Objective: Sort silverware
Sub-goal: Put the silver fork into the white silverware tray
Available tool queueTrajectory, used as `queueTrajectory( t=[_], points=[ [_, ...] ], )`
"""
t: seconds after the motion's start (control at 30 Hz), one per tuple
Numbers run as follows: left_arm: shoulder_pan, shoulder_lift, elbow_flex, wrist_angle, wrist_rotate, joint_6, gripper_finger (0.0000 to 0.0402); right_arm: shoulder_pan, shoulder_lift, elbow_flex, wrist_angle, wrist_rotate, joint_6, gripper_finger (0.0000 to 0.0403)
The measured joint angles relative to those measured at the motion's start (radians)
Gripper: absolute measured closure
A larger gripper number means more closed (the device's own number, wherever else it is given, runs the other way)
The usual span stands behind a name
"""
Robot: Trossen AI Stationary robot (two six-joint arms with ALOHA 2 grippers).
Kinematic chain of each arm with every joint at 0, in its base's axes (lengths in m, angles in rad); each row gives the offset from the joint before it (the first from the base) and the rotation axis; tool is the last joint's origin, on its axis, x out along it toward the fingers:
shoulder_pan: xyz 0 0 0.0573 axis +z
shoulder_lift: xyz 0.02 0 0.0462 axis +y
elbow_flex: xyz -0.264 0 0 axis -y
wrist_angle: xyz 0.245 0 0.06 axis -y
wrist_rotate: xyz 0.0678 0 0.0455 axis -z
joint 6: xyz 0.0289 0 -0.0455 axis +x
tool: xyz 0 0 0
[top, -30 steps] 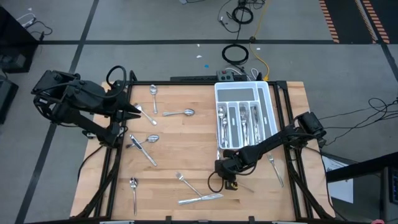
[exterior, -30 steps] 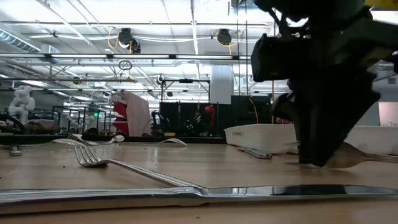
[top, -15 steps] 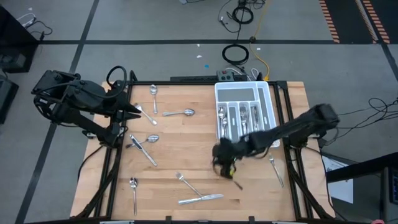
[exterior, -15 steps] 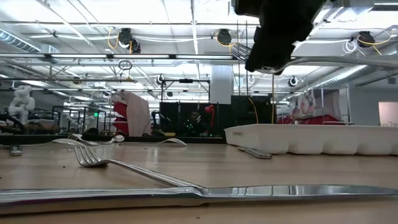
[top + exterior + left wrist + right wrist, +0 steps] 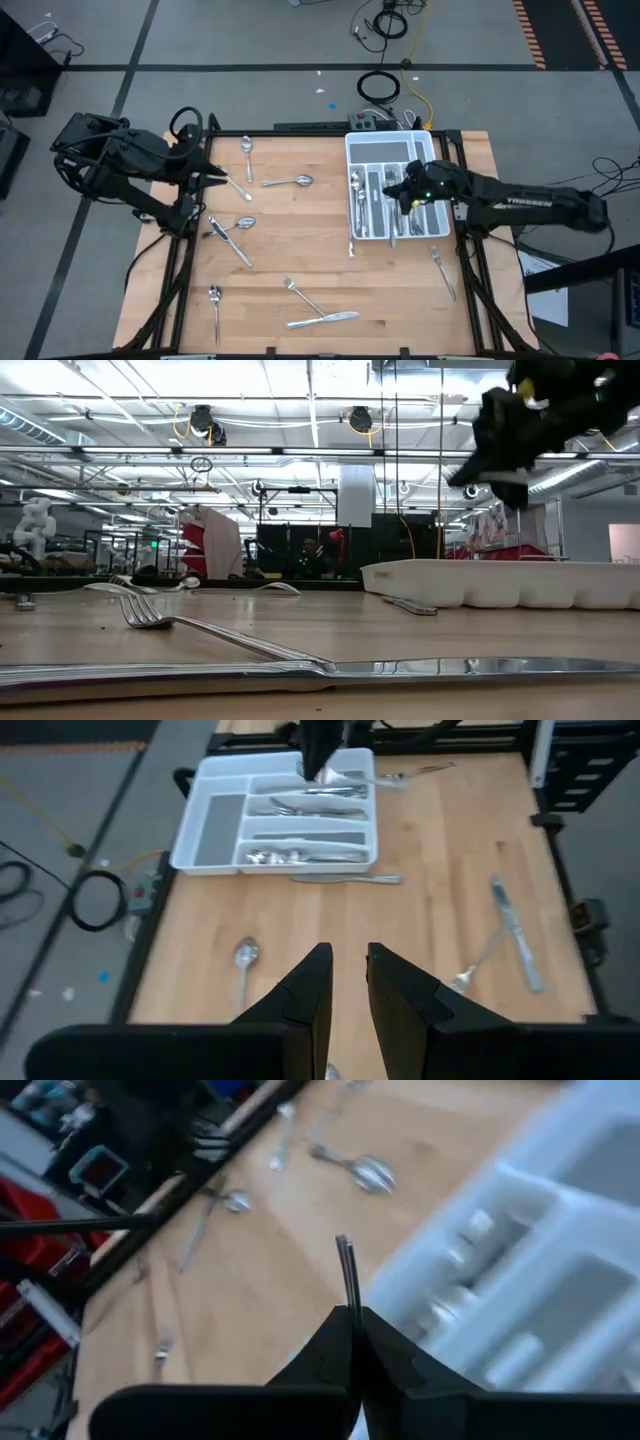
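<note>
The white tray (image 5: 385, 150) stands at the table's far right with silverware in its long compartments. My right gripper (image 5: 393, 188) hovers over the tray's near half, shut on a slim silver piece (image 5: 346, 1270); which kind of silverware it is cannot be told. Loose silverware lies flat on the wood: spoons (image 5: 290, 182) (image 5: 247, 150) (image 5: 240, 223), a fork (image 5: 300, 295), a knife (image 5: 325, 320) and a fork (image 5: 443, 272). My left gripper (image 5: 348, 982) waits high over the table's left edge, its fingers a little apart and holding nothing. My right gripper pinches the slim piece between its two fingers. A short length of it (image 5: 347, 1285) sticks out past the fingertips and is seen edge-on. The fingers come from the table's right, slanting down. The piece is lifted clear, above the tray (image 5: 560, 1260).
A spoon (image 5: 214, 298) and a knife (image 5: 232, 244) lie near the left edge. A black frame runs along the table's sides (image 5: 470, 290). A power strip and cables (image 5: 375, 120) sit behind the far edge. Bare wood lies in the middle (image 5: 320, 240).
My right gripper has risen from a spot near the table's front edge and swung toward the far right, over the tray, turning as it went. The slim piece that lay by it has come up off the wood with it.
</note>
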Motion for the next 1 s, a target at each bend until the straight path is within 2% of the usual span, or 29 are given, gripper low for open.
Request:
queueTrajectory(
  t=[0.2,0.47,0.7,1.0],
  points=[
    [0.000,0.000,0.000,0.000,-0.050,0.033,0.0329,-0.225,-0.025,-0.151,0.147,-0.153,0.030,0.0403],
    [0.000,0.000,0.000,0.000,-0.091,0.037,0.0329,-0.444,0.079,-0.160,0.171,-0.237,-0.067,0.0403],
    [0.000,0.000,0.000,0.000,-0.091,0.037,0.0329,-0.515,0.242,-0.160,0.201,-0.311,-0.134,0.0403],
    [0.000,0.000,0.000,0.000,-0.091,0.037,0.0329,-0.515,0.413,-0.155,0.218,-0.291,-0.182,0.0403]
  ],
)
